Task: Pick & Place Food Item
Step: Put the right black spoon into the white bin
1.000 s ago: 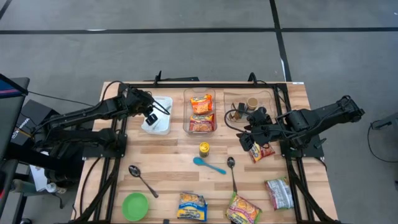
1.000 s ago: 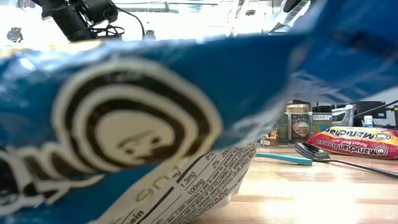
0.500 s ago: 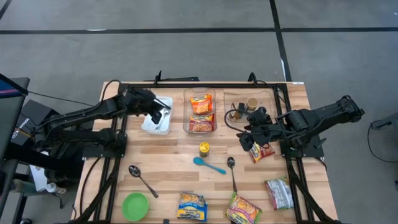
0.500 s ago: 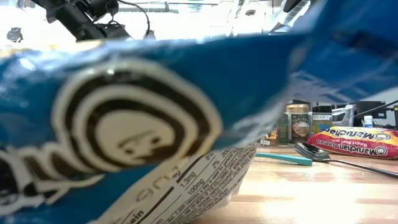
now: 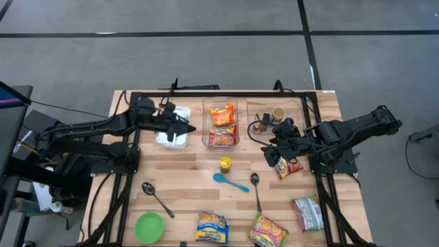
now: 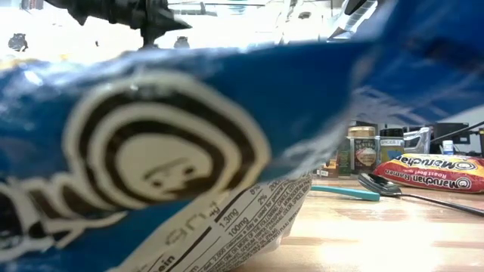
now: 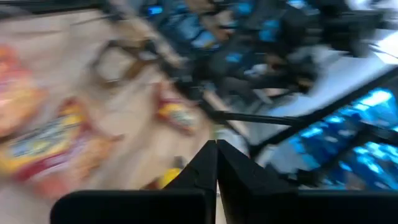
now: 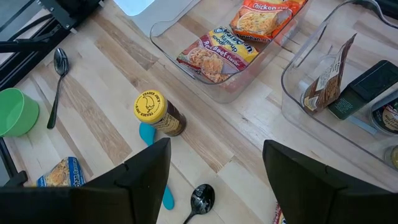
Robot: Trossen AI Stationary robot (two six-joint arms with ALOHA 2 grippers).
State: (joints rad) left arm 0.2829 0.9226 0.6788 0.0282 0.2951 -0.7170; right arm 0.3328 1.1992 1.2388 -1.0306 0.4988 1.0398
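An orange and a dark red noodle packet [image 5: 221, 125] lie in a clear bin [image 5: 205, 140] at the table's far middle; they also show in the right wrist view [image 8: 219, 53]. My left gripper [image 5: 186, 128] is shut and empty, raised over the right edge of a white tray [image 5: 167, 134], pointing toward the bin; its shut fingers show in its wrist view [image 7: 216, 163] and in the low view [image 6: 175, 24]. My right gripper [image 5: 269, 156] is open and empty, above the table between the bin and a red noodle packet [image 5: 291, 167]; its fingers stand wide apart [image 8: 216, 152].
A yellow-lidded jar [image 5: 225, 164], a blue spoon [image 5: 230, 182] and two metal spoons [image 5: 255, 186] lie mid-table. A green cup [image 5: 149, 227] and more packets [image 5: 211, 228] are near the front edge. A second clear bin [image 5: 300, 105] stands far right. A blue packet [image 6: 166, 151] fills the low view.
My left gripper has gone toward the table's right edge, from over the middle of the white tray to its right edge near the clear bin, and has swung round to point that way.
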